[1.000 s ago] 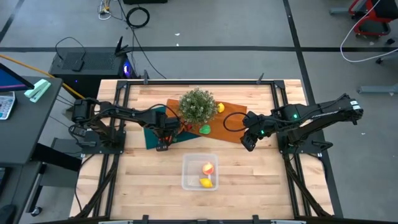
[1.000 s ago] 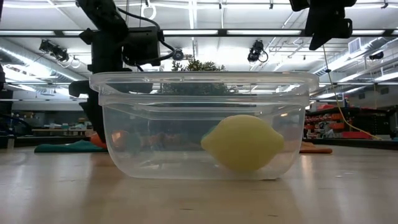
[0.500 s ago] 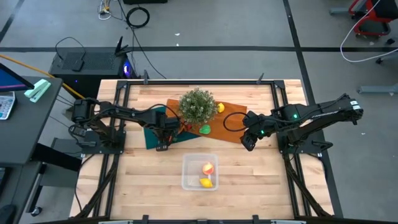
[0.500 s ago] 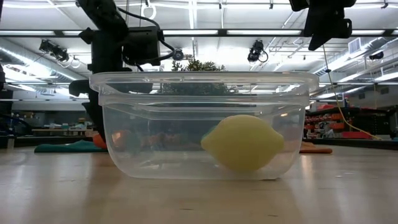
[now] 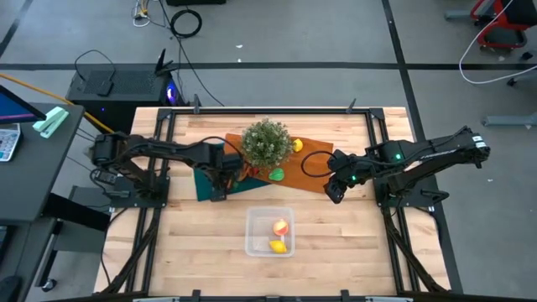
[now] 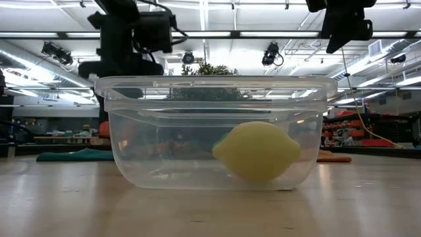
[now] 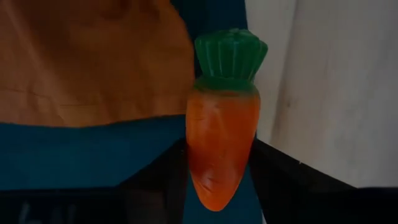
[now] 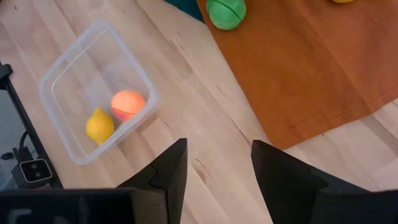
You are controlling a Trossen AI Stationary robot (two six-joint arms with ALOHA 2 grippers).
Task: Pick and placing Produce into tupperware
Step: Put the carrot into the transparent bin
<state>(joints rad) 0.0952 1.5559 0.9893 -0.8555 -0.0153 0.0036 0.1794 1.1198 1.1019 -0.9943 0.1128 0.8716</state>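
The orange carrot (image 7: pixel 221 143) with its green top (image 7: pixel 230 56) sits in my left gripper (image 5: pixel 216 183), which is shut on it above the teal cloth (image 5: pixel 204 186). The clear tupperware (image 5: pixel 269 232) stands on the table's near half and holds a peach-coloured fruit (image 5: pixel 280 226) and a yellow lemon (image 5: pixel 277 245). The green piece (image 5: pixel 276 174) and the second lemon (image 5: pixel 297 145) lie on the orange cloth (image 5: pixel 315 168). My right gripper (image 8: pixel 214 180) hangs open above bare table, right of the box. My left gripper pinches the carrot's orange body (image 7: pixel 214 168) near its pointed end between its two fingers (image 7: pixel 158 180). The green top points away from the gripper, along the fingers' line. In the low view the carrot (image 6: pixel 103 128) shows lifted clear of the cloth.
A bushy green plant (image 5: pixel 267 143) stands on the far part of the orange cloth, close to my left gripper. A black cable loop (image 5: pixel 315 162) hangs above the cloth near my right gripper. Bare wood lies around the tupperware on the near half.
My left gripper has risen, still shut on the carrot, and has lifted it off the teal cloth. It has not shifted sideways. The right arm has kept still.
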